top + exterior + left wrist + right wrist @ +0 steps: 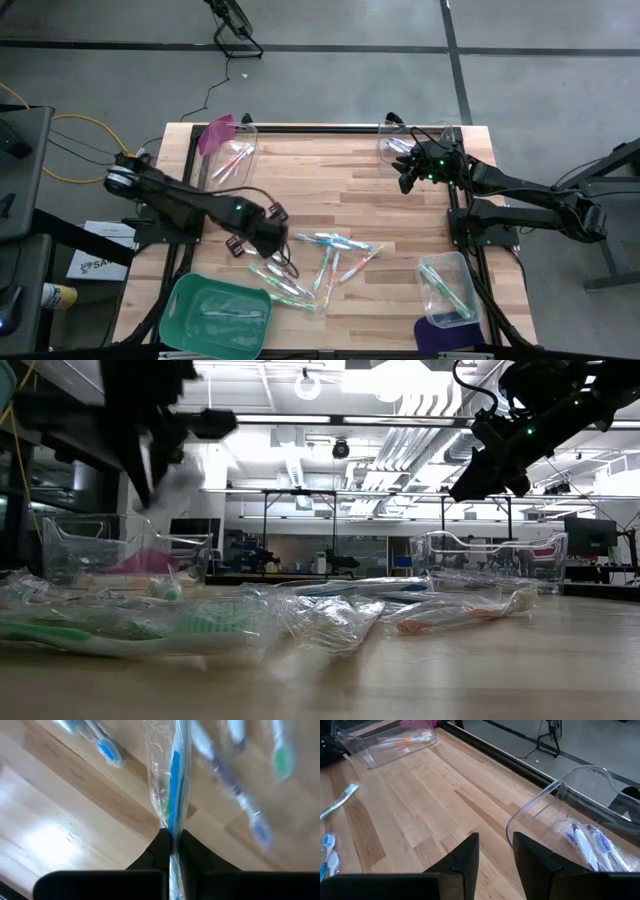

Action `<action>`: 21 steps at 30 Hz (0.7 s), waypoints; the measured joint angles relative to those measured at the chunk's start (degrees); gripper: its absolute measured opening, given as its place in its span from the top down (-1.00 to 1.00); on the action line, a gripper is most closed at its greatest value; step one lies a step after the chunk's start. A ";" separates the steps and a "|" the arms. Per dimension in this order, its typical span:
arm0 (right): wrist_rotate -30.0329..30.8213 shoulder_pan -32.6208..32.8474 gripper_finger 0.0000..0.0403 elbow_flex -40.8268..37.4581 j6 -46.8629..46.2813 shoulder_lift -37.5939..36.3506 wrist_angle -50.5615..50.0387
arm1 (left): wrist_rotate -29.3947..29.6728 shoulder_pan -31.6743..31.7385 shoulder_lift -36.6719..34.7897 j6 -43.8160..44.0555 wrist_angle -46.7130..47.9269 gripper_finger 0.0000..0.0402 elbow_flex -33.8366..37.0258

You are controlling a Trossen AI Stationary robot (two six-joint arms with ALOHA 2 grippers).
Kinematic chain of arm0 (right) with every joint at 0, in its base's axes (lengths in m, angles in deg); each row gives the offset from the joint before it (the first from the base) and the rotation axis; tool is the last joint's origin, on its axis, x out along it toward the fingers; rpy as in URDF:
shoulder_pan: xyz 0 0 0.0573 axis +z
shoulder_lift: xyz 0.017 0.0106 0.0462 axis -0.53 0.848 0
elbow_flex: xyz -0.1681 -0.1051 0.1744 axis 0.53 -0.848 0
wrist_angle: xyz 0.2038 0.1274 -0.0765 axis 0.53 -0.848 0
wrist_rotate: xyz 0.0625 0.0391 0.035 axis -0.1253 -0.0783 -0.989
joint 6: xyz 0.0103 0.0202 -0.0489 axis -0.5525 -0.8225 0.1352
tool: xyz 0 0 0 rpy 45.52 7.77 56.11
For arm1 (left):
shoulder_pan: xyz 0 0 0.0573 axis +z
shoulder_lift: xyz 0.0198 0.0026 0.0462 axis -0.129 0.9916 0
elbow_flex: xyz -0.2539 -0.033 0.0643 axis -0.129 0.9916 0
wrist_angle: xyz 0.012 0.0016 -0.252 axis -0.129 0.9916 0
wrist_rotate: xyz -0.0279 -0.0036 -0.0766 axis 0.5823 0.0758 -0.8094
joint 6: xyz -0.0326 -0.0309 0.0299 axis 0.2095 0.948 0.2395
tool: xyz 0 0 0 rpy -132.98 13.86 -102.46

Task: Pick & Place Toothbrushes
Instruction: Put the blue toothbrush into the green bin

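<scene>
Left gripper [171, 847] pinched tight on a wrapped blue toothbrush [173, 780], just over the loose pile [320, 262] mid-table. We judge it light and stiff, its film wrapper slippery, yet we grip the crinkly plastic, not the handle. Right gripper [495, 851] part-open, empty, beside the far clear bin [580, 795].

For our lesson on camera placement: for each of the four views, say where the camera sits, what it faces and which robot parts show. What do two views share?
High: overhead, straight down on the table; both arms.
Low: table height, across wrapped toothbrushes; arms above.
Left wrist: left gripper shut on blue toothbrush.
Right wrist: right gripper open, by clear bin.
Shared: that bin shows in the high view too.
</scene>
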State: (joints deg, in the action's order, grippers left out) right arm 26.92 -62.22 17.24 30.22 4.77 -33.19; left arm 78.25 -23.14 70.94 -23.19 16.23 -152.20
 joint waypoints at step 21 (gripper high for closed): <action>-0.17 0.00 0.44 0.00 -0.59 0.00 -0.09 | -2.97 -23.05 -7.74 37.20 -1.20 0.93 -0.03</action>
State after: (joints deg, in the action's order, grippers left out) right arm 26.74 -62.22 17.24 29.64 4.77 -33.27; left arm 75.28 -46.18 63.20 14.01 15.03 -152.23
